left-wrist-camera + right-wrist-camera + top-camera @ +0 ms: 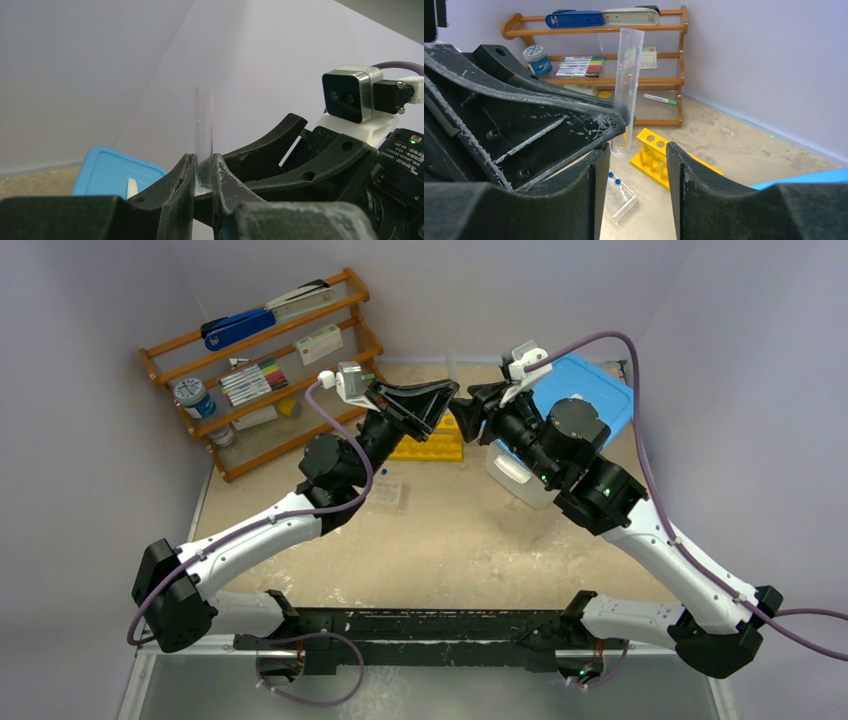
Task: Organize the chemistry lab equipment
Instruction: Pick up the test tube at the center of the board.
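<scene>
While the left fingers (pixel 180 190) clamp the clear tube (pixel 203 125) upright, the right fingers (pixel 696 185) stand apart, empty. The tube's lower end hangs just beyond them, apparently above the yellow rack (pixel 649 162).

Clear tube (pixel 629 65), yellow rack (pixel 644 160), blue stapler (pixel 574 19), blue bin lid (pixel 600 385), orange wooden shelf (pixel 683 60), multicoloured markers (pixel 580 65), mottled beige surface (pixel 734 145).

Clearance and obstructions, far half of table

Left gripper (pixel 448 402) and right gripper (pixel 470 406) are facing tip to tip over the yellow rack (pixel 436 448); clear tube (pixel 628 85), pinched by the left, is standing upright between them; wooden shelf (pixel 270 370) is walling far-left; blue-lidded bin (pixel 592 390) is crowding far-right; tube tray (pixel 388 492) is lying beside the left arm; bare tabletop (pixel 450 550) nearer the bases is offering passage.
</scene>
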